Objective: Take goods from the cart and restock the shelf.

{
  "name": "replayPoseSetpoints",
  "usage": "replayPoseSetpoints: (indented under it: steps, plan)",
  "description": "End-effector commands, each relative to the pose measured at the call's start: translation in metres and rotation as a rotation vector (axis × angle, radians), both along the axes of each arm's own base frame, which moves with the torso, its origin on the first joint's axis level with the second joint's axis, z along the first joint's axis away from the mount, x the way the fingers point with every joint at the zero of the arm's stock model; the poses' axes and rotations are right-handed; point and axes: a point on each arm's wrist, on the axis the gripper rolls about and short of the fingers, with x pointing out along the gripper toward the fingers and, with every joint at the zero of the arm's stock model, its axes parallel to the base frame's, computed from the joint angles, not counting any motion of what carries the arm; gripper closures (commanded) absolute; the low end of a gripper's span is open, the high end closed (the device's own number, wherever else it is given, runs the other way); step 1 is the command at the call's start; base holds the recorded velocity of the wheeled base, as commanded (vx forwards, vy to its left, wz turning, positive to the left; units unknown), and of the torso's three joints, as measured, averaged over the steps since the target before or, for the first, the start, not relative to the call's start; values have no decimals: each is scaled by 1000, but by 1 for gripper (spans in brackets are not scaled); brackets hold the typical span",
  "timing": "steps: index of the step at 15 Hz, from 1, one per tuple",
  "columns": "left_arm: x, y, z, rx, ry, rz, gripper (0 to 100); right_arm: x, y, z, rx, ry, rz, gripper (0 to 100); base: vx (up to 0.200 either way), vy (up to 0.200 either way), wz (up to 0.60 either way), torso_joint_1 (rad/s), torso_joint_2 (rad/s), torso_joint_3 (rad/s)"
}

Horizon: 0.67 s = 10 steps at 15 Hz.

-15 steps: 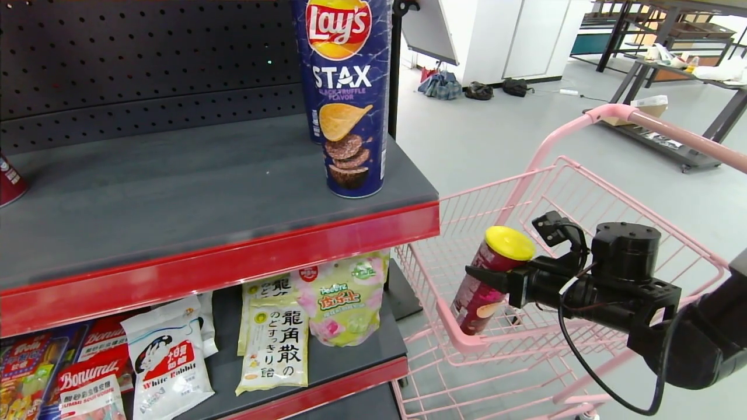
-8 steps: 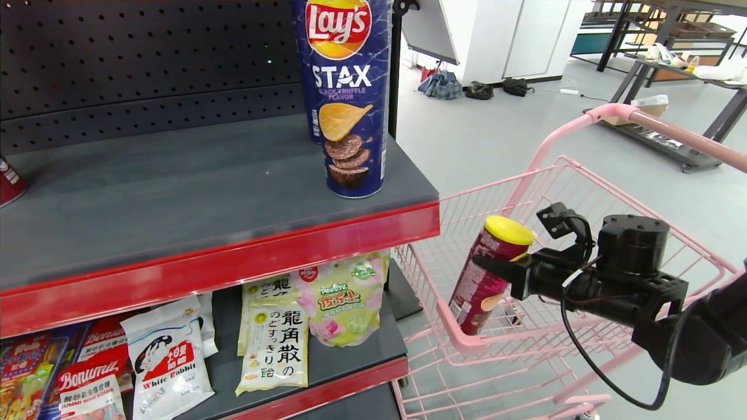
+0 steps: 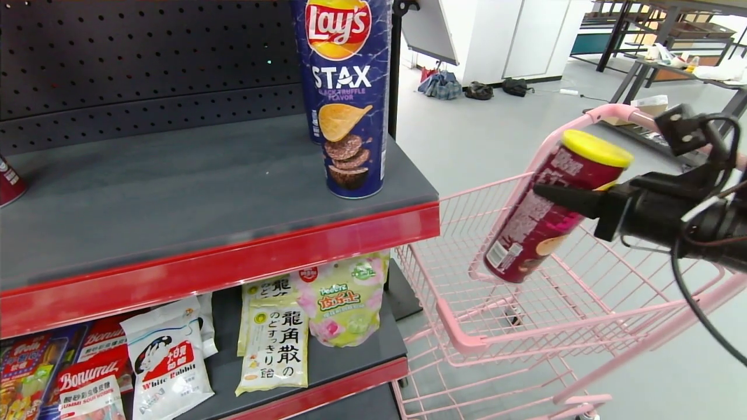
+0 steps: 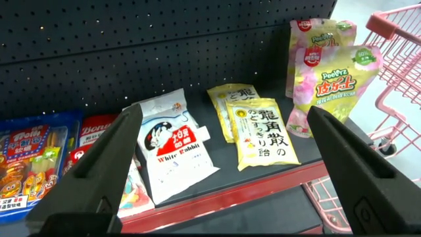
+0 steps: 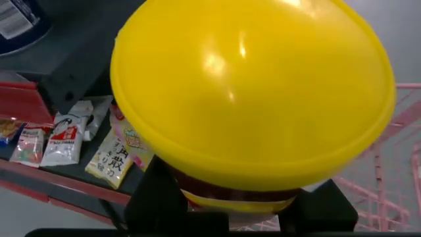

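R tool (image 3: 563,195) on maroon can (image 3: 525,233), tilted, lid (image 3: 596,147) up-right.

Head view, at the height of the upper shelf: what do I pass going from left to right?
red can at the shelf's left edge → tall blue chip can → maroon chip can with a yellow lid, held tilted in the right gripper

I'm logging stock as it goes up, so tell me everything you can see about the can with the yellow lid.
The can is a dark-red tube with pale print, a chip picture and a barcode near its base. A glossy yellow lid closes its top. It tilts, lid toward the robot's right, gripped near the top by the right gripper, in the air over the pink cart.
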Motion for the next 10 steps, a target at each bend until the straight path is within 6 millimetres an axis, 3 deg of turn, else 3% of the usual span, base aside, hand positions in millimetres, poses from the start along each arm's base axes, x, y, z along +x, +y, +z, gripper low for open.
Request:
replayPoseSetpoints:
  steps: [1,5,8,10]
  plan:
    - [0,0,0,0,1,1,0,-54,-21,38,8,-119,-55,100,0,0,0,0,0,0]
    - [0,0,0,0,1,1,0,-132,-33,51,3,-94,-77,100,0,0,0,0,0,0]
    - [0,0,0,0,1,1,0,-197,-43,39,-3,-58,-163,100,0,0,0,0,0,0]
    - [0,0,0,0,1,1,0,-238,-48,21,-19,-16,-314,100,0,0,0,0,0,0]
